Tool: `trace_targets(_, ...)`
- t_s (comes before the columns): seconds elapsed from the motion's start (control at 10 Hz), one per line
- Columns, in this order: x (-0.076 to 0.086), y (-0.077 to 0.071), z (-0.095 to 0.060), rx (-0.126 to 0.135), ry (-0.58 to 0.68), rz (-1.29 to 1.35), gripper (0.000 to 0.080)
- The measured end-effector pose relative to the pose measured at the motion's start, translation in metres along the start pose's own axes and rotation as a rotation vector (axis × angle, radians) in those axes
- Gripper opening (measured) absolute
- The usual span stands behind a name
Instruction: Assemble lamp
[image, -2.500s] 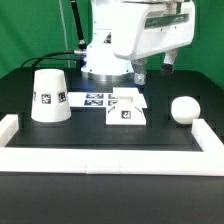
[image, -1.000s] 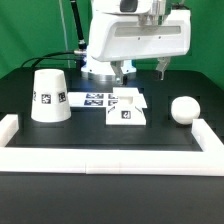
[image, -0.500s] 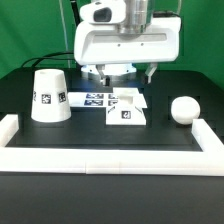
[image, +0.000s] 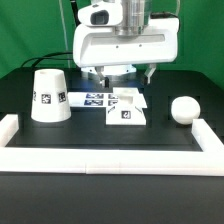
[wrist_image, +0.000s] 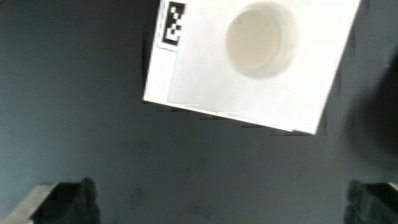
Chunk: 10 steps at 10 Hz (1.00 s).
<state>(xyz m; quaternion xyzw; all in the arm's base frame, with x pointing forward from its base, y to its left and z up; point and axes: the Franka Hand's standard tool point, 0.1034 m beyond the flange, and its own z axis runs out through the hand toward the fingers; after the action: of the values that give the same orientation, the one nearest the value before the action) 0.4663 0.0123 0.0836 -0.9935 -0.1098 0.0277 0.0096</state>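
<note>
The flat square lamp base (image: 127, 110) lies mid-table beside the marker board (image: 92, 99). In the wrist view the base (wrist_image: 267, 70) shows its round socket and a tag. The cone shade (image: 49, 96) stands at the exterior view's left. The round bulb (image: 183, 109) sits at the exterior view's right. My gripper (image: 127, 73) hangs above and just behind the base, open and empty. In the wrist view its two fingertips (wrist_image: 66, 200) stand far apart with bare table between them (wrist_image: 217, 205).
A long white rail (image: 100, 160) runs along the table's front, with short ends turning back at both sides. Black cables run behind the arm at the exterior view's left.
The arm has swung toward the exterior view's left, bringing the gripper from behind the bulb's side to above the base. Over the last half second it moves only slightly. The lamp parts have not moved.
</note>
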Motion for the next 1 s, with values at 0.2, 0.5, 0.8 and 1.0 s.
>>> trace_targets(0.2,-0.020,0.004,0.006,0.021,-0.010,0.110,0.0700)
trace_targets(0.5,-0.028,0.001,0.011,0.050,-0.034,0.225,0.0700)
trace_targets(0.8,-0.026,-0.009,0.016,0.049,-0.034,0.212,0.0700)
trace_targets(1.0,-0.025,-0.015,0.019,0.047,-0.033,0.197,0.0700)
